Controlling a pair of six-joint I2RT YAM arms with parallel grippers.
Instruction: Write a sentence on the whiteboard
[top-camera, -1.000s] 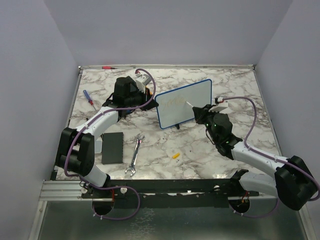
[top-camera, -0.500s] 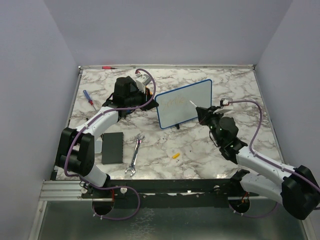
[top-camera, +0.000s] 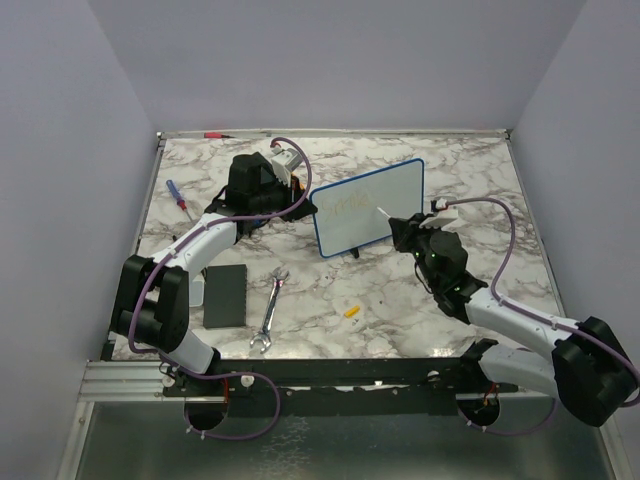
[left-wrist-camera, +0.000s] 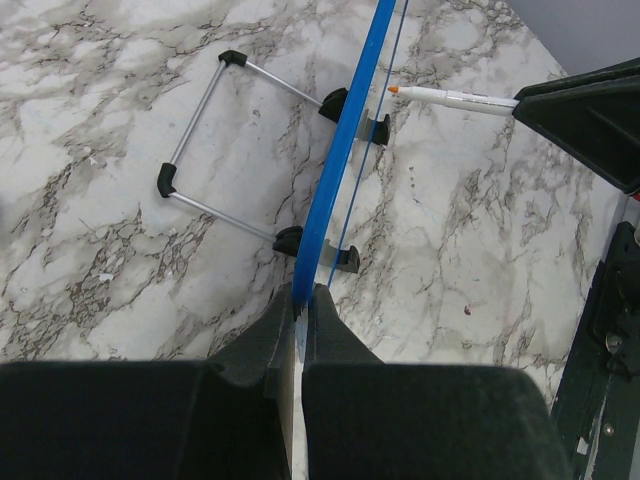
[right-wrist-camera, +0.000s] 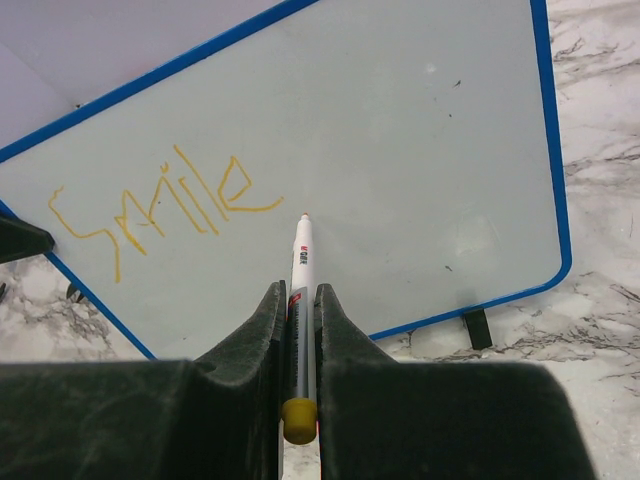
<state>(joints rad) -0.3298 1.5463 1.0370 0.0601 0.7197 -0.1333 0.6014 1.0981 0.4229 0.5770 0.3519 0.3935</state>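
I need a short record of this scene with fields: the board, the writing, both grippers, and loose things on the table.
board: whiteboard, blue frame, upright on its stand
writing: yellow word "Smile", on the left part of the board's face
left gripper: shut on the whiteboard's edge
right gripper: shut on a marker, tip near the face, contact unclear
loose things: wrench, screwdriver, black pad
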